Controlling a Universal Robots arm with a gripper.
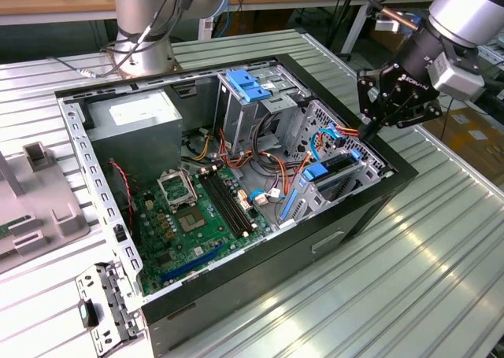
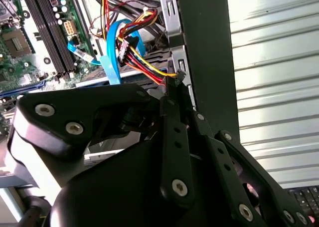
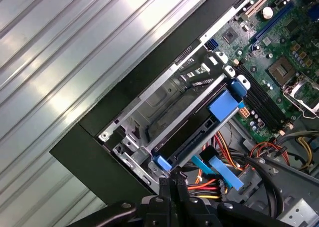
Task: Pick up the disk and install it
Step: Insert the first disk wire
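Note:
The disk (image 1: pixel 337 171) sits on edge in the lower drive cage at the case's corner on the exterior view's right, its blue rails and tab showing. The first wrist view shows the disk (image 3: pixel 192 136) lying in the metal bay, with a blue tab at one end and a blue rail end at the other. My gripper (image 1: pixel 367 127) hovers just above that cage beside the case wall, fingers nearly shut. The plug of a red, yellow and black power cable (image 2: pixel 149 67) is pinched between the fingertips (image 2: pixel 175 95).
The open computer case (image 1: pixel 370 216) lies on a ribbed metal table. Inside are the motherboard (image 1: pixel 197 216), a grey power supply (image 1: pixel 134 122), an upper drive cage with a light-blue latch (image 1: pixel 248 84) and loose cables. A grey fixture (image 1: pixel 35 208) stands at the exterior view's left.

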